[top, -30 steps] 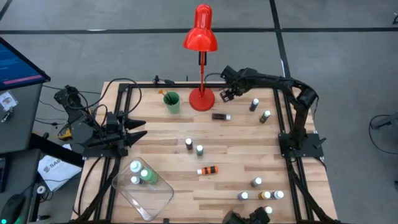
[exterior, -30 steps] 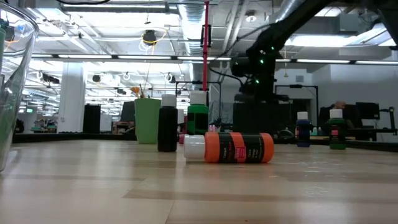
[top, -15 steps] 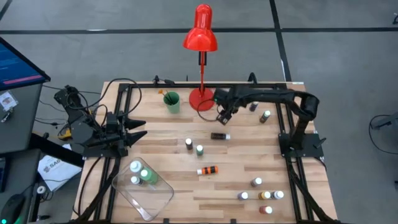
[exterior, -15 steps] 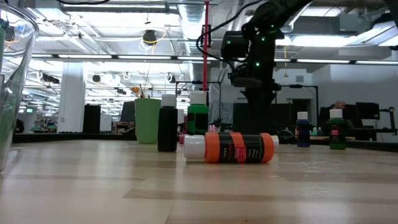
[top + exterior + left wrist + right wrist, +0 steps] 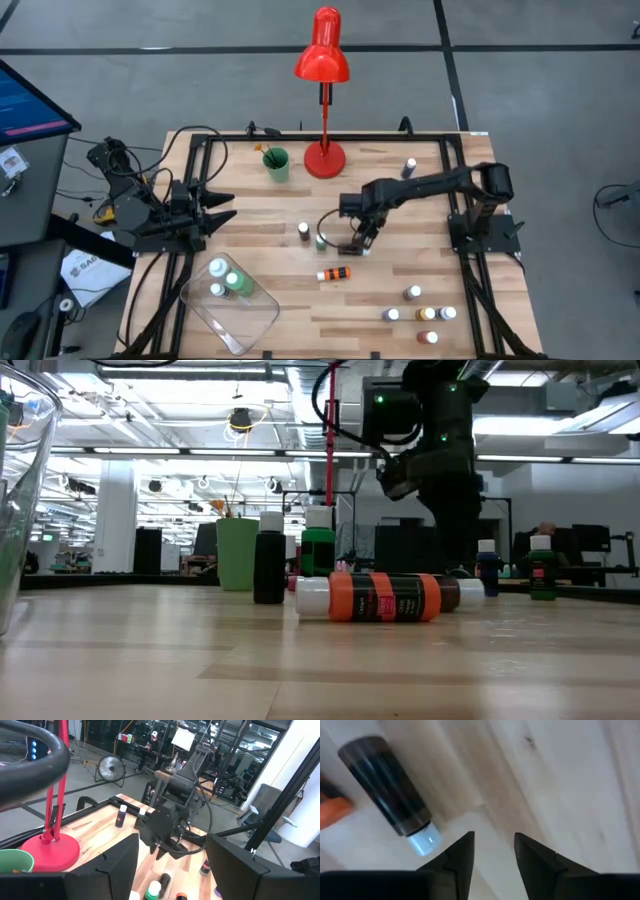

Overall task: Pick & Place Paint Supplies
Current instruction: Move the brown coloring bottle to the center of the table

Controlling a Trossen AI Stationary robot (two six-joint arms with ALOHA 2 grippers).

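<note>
High view: light wooden table (image 5: 390, 300), right arm stretched over its middle, right gripper (image 5: 492, 851) spread, empty, hovering beside a lying dark bottle with white cap (image 5: 390, 792). Left gripper (image 5: 172, 865) parked at table's left edge, fingers apart. Orange-and-black bottle (image 5: 335, 274) lies just nearby; small white-capped bottles (image 5: 420, 313) cluster near corner.

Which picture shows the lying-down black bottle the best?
The right wrist view: the black bottle lies big and whole beside the right end effector. The high view mostly hides it under the arm; the low view shows only its end behind the orange bottle.
</note>
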